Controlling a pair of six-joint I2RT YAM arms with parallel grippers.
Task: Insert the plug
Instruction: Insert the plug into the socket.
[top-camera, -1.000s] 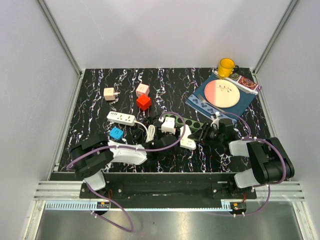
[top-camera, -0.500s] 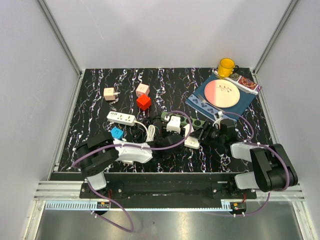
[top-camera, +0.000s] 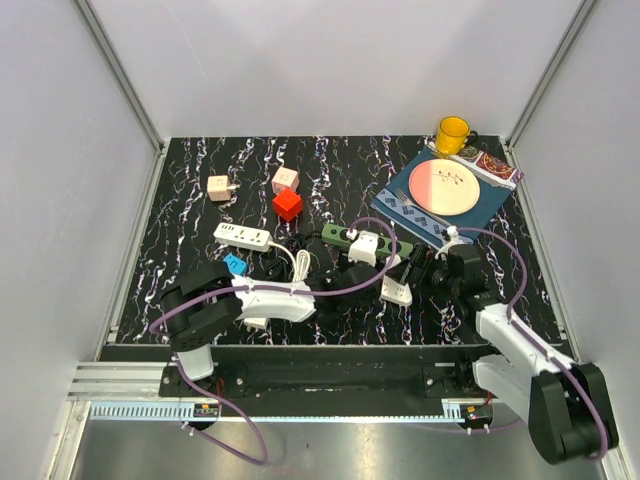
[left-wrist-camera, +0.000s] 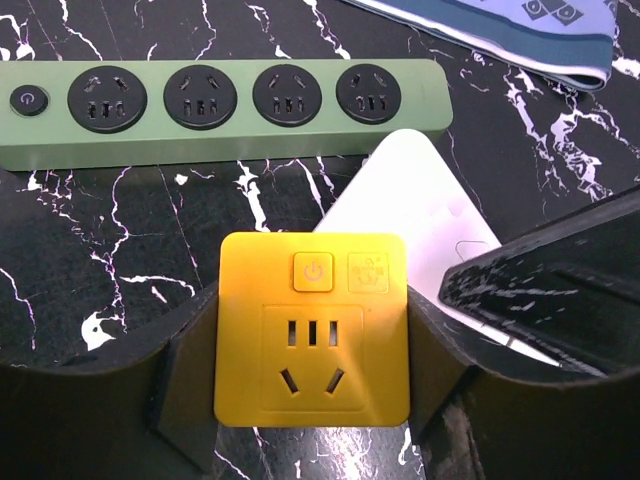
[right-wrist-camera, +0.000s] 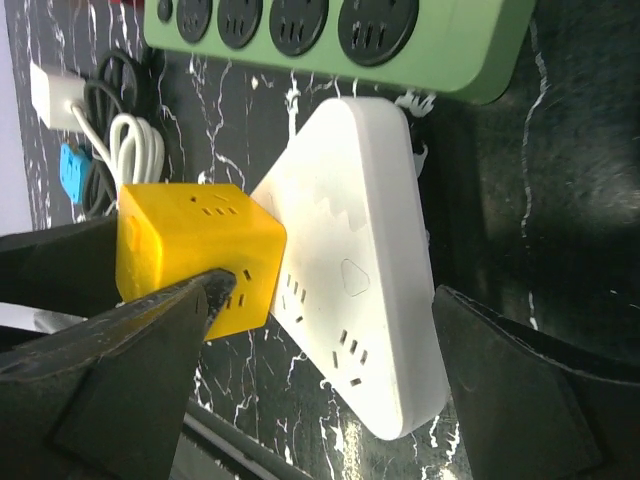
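Now, on the white-walled black marble table (top-camera: 200, 165), left gripper (left-wrist-camera: 312, 372) clamps yellow cube (left-wrist-camera: 312, 335); right gripper (right-wrist-camera: 325, 300) gapes empty

Was a robot lab test cell: white panel walls (top-camera: 330, 60) on aluminium posts (top-camera: 120, 75), two cabled arms (top-camera: 265, 300) bolted to a base rail (top-camera: 330, 378) at a marbled table (top-camera: 190, 170), staged props: power strips (top-camera: 243, 236), cube adapters (top-camera: 287, 204), mug (top-camera: 452, 133), plate (top-camera: 445, 186).

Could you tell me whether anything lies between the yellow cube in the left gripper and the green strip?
Partly: the white triangular adapter lies between them, its tip near the right end of the green strip. Toward the left sockets only bare table shows.
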